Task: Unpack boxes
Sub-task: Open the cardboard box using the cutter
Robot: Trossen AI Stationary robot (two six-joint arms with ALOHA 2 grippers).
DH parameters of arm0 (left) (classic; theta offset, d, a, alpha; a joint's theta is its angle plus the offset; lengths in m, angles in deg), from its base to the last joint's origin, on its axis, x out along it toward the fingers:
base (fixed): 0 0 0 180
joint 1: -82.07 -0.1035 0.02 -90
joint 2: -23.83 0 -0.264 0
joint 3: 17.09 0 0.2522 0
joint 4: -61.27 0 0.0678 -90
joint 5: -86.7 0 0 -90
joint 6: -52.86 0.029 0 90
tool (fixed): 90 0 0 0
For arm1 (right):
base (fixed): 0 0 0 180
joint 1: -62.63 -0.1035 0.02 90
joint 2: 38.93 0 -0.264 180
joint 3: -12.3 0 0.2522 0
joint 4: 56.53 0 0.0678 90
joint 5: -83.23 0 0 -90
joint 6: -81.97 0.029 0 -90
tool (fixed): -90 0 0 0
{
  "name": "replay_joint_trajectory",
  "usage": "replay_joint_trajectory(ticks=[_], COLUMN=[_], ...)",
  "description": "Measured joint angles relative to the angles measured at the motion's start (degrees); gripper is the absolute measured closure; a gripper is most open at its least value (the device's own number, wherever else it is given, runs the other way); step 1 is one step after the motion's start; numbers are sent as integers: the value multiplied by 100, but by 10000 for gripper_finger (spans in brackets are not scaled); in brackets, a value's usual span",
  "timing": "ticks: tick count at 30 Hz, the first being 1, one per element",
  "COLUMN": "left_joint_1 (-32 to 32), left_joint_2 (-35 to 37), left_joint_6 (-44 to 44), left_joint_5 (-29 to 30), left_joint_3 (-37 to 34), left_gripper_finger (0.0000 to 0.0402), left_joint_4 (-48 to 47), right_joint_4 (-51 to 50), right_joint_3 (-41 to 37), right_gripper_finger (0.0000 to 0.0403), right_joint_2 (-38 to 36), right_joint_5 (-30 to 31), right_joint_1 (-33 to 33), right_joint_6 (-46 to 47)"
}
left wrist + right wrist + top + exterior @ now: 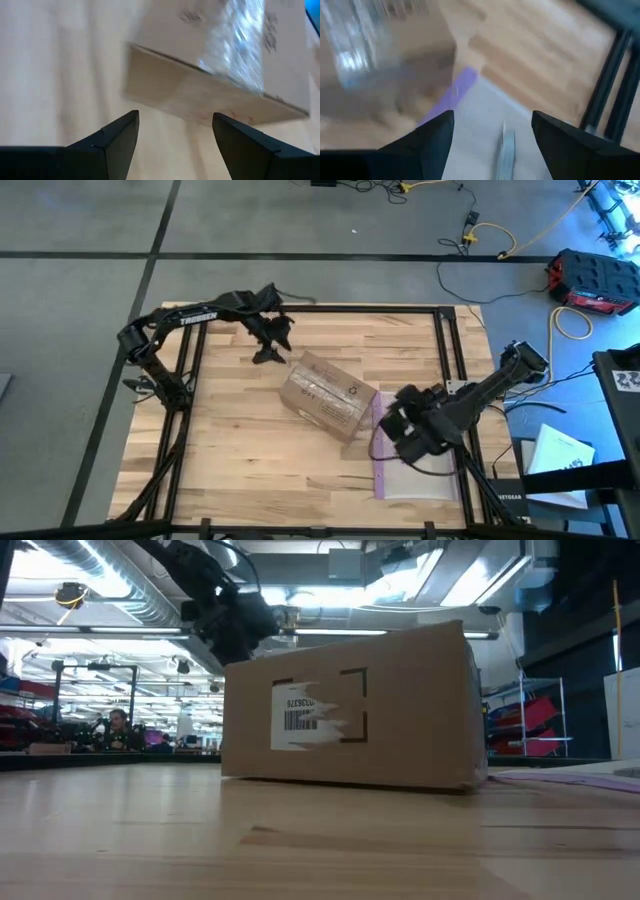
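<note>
A brown cardboard box [327, 397] lies on its underside in the middle of the wooden table, a clear taped strip along its top [235, 45] and a pale torn barcode label [305, 715] on its side. My left gripper [272, 340] hovers open just beyond the box's far left corner; in its wrist view the fingers [172, 145] stand apart with the box [210, 80] ahead of them. My right gripper [395, 430] hovers open off the box's right end, above a clear plastic bag with a purple edge [455, 90]. Neither gripper touches anything.
The clear bag [415, 470] lies flat at the table's right near side, with a small grey tool [506, 150] lying on it. A black frame rail [450, 360] runs along the table's right edge. Bare wood [230, 460] spreads left of and in front of the box.
</note>
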Motion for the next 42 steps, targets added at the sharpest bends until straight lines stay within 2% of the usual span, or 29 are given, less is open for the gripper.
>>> replay_joint_trajectory(ticks=[3,6,9,12,16,19,24,27,34,42], left_joint_1=[-164,-52,270,734,1326,1730,2184,2324,2466,2569], left_joint_2=[277,568,757,840,849,809,802,800,673,487], left_joint_6=[-306,-598,-789,-1140,-1754,-1530,-1339,-1526,-2191,-2783], left_joint_5=[-191,-453,-440,-433,-436,-427,5,362,628,734], left_joint_3=[0,9,9,8,9,9,7,7,2,3], left_gripper_finger=[161,161,161,160,160,160,160,160,160,160], left_joint_4=[365,723,1128,1907,3194,3612,3746,3746,3722,3740], right_joint_4=[23,107,893,1589,1740,2002,2427,2802,3405,4404], right_joint_3=[-439,-993,-1543,-2076,-2506,-2836,-3355,-3690,-4370,-4803], right_gripper_finger=[150,150,150,150,150,150,150,150,150,150], right_joint_2=[-318,-614,-868,-955,-1109,-1231,-1593,-1935,-2551,-2460], right_joint_5=[-27,-24,-607,-717,-1095,-1324,-1551,-1709,-1775,-1777], right_joint_1=[-686,-1574,-1818,-1870,-1870,-1862,-1947,-2004,-2054,-2052], right_joint_6=[1285,2729,2770,2773,2810,2751,2736,2754,2747,2697])
